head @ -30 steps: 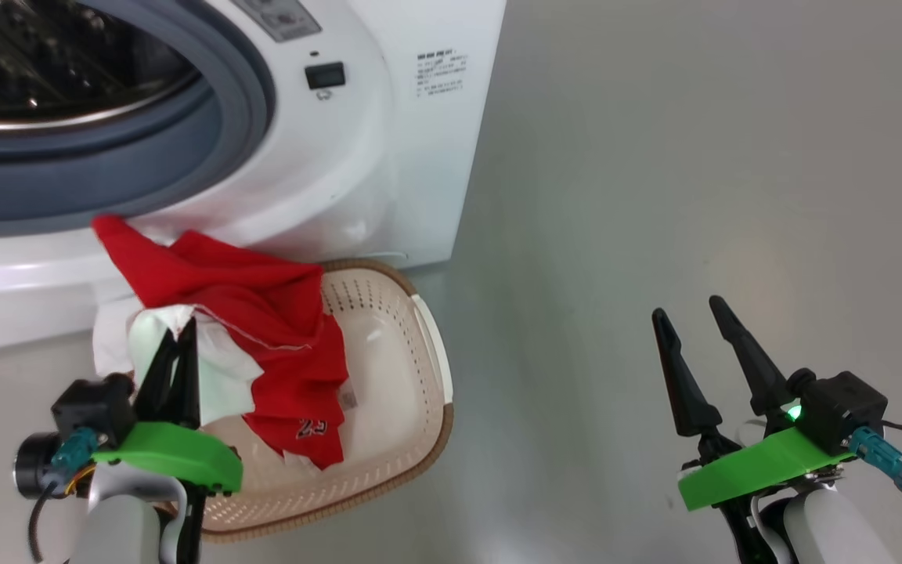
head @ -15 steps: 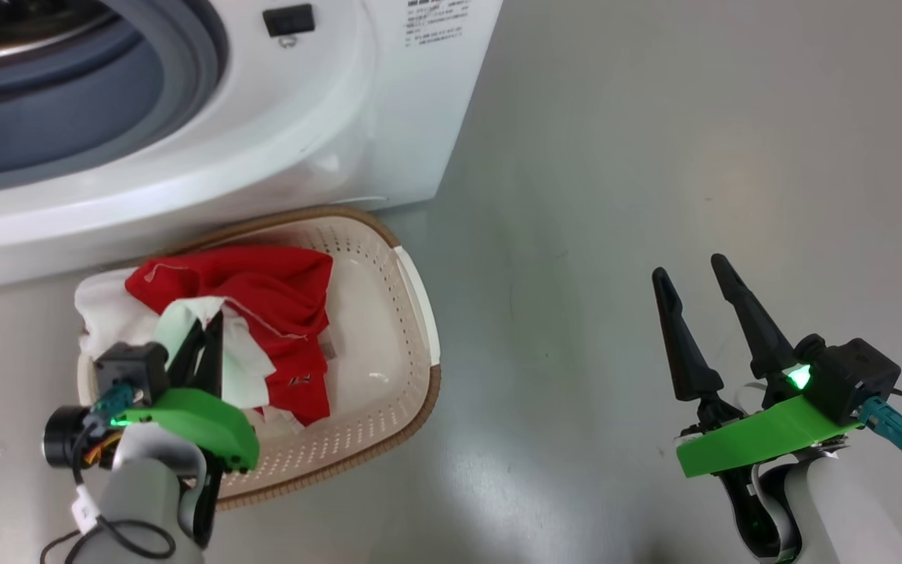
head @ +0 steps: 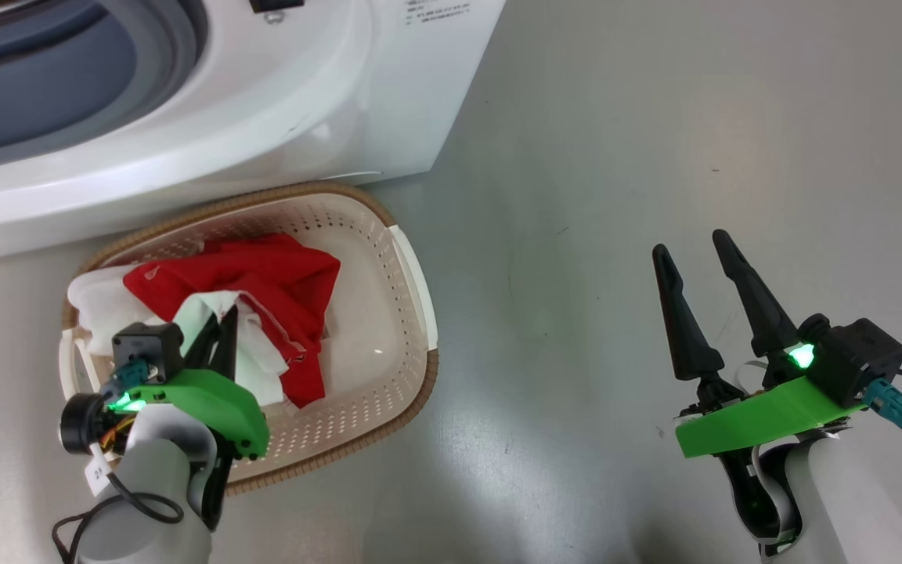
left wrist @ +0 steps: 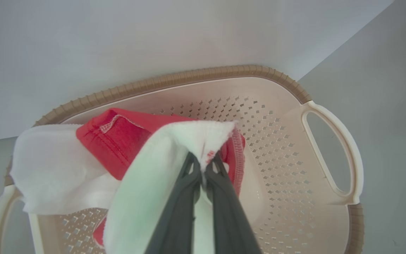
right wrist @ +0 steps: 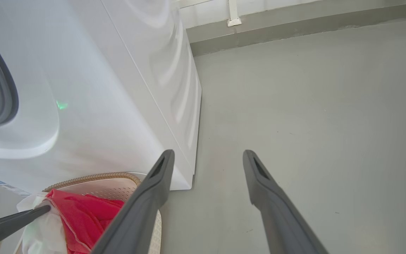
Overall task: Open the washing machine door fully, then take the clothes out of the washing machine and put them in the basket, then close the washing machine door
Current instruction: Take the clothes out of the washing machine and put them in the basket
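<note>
The clothes (head: 286, 274) are pinched in the left gripper (head: 225, 317). Its two dark fingers are pressed together on a raised fold of the white garment (left wrist: 146, 176), and a stitched hem of the red garment (left wrist: 118, 141) lies right against the fingertips. In the left wrist view the fold rises to a peak at the tips and falls away on both sides.

From that grip the cloth spreads down into the basket (head: 373, 251). The red garment bunches across the middle and toward the rim nearest the washing machine (head: 302, 102). White cloth drapes over the basket's left rim, close to the left handle. The right part of the basket's perforated bottom is bare. The left gripper hovers above the basket's near left part, fingers pointing toward the machine.

The basket sits on the grey floor (head: 615, 157), with its brown far rim just beside the foot of the washing machine's white front, near the machine's right corner. Above it, the grey gasket (head: 67, 86) of the machine's opening curves along the top left edge of the head view.

The right gripper (head: 690, 243) is well apart from the basket, over bare floor on the robot's right. Its jaws are spread wide with nothing between them, and its wrist view looks along the machine's side panel.
</note>
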### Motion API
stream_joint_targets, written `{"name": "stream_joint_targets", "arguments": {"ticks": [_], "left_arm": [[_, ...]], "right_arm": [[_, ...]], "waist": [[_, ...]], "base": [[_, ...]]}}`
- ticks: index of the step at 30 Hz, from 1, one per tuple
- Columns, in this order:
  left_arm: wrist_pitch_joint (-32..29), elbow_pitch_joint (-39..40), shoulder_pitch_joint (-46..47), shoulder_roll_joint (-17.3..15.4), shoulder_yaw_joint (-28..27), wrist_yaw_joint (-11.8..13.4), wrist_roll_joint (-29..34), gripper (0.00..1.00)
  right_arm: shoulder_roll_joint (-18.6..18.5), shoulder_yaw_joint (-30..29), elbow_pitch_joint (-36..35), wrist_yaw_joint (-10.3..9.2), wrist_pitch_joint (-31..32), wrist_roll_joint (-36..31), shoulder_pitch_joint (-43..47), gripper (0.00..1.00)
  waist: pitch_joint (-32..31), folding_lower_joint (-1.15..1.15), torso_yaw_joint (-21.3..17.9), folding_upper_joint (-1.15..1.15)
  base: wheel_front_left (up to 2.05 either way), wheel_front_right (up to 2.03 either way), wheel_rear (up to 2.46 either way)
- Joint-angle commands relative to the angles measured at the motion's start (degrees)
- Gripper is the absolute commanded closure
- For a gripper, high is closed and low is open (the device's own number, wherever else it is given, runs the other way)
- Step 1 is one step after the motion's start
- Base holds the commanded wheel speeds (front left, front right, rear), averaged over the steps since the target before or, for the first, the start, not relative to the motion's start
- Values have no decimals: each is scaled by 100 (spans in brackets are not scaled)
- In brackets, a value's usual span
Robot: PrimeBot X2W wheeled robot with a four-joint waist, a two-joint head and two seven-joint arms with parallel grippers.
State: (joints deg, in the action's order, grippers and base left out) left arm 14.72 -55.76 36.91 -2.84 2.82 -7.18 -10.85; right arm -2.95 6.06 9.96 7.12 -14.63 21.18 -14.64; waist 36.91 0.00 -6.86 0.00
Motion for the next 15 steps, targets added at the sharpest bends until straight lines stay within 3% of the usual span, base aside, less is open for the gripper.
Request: {"name": "stream_joint_targets", "arguments": {"ticks": [1, 2, 4, 6, 15], "left_arm": [[28, 32, -27, -177, -80, -30, -40, 43], [28, 25, -20, -183, -68, -30, -61, 38], [28, 18, -23, -196, -53, -30, -95, 10], [28, 5, -39, -209, -47, -30, -122, 0], [28, 174, -189, -196, -78, -30, -271, 0]], "right_arm": [[7, 112, -116, 36, -37, 20, 24, 0], [7, 110, -113, 36, -37, 19, 25, 0], [7, 106, -104, 36, -37, 12, 34, 0], [7, 103, -90, 36, -37, -1, 45, 0], [7, 117, -37, 36, -37, -48, 87, 0]], "waist": [[-8, 0, -1, 0], [-14, 0, 0, 0], [-36, 0, 3, 0], [-62, 0, 8, 0], [-346, 0, 79, 0]], "base": [[0, 0, 0], [0, 0, 0], [0, 0, 0], [0, 0, 0], [0, 0, 0]]}}
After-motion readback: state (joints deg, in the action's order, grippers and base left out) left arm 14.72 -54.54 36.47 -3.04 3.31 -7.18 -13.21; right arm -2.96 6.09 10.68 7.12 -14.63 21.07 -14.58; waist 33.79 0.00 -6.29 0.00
